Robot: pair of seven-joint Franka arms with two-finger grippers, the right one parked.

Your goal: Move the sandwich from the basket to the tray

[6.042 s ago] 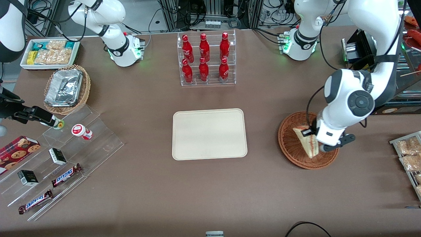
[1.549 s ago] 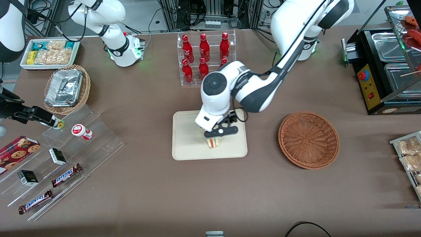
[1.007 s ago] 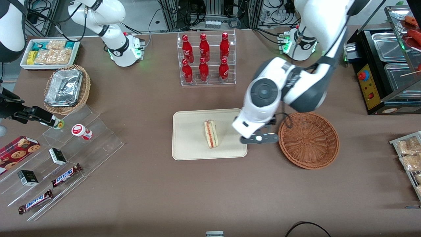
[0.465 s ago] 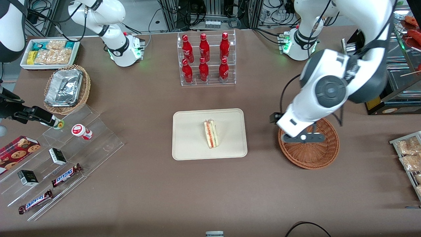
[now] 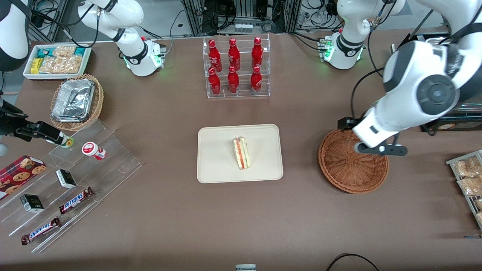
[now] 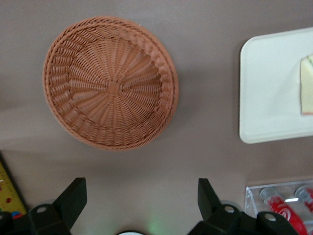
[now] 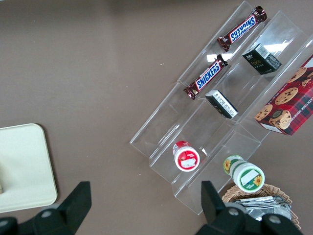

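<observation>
The sandwich [image 5: 241, 153] lies on the cream tray [image 5: 218, 162], its red and yellow filling edge facing up; one corner of the sandwich [image 6: 307, 85] and part of the tray [image 6: 269, 98] also show in the left wrist view. The reddish-brown wicker basket [image 5: 346, 169] stands beside the tray toward the working arm's end, with nothing in it [image 6: 110, 83]. My left gripper [image 5: 380, 149] hangs well above the basket's rim, at the edge farther from the front camera. It is open [image 6: 142, 188], with nothing between its fingers.
A clear rack of red bottles [image 5: 235, 67] stands farther from the front camera than the tray. A wire tray of snack packets [image 5: 469, 177] sits at the working arm's end. A tan basket of foil trays [image 5: 77, 101] and clear snack steps [image 5: 75, 180] lie toward the parked arm's end.
The gripper carried the sandwich from the basket to the tray, let it go there, and has swung back open above the basket toward the working arm's end.
</observation>
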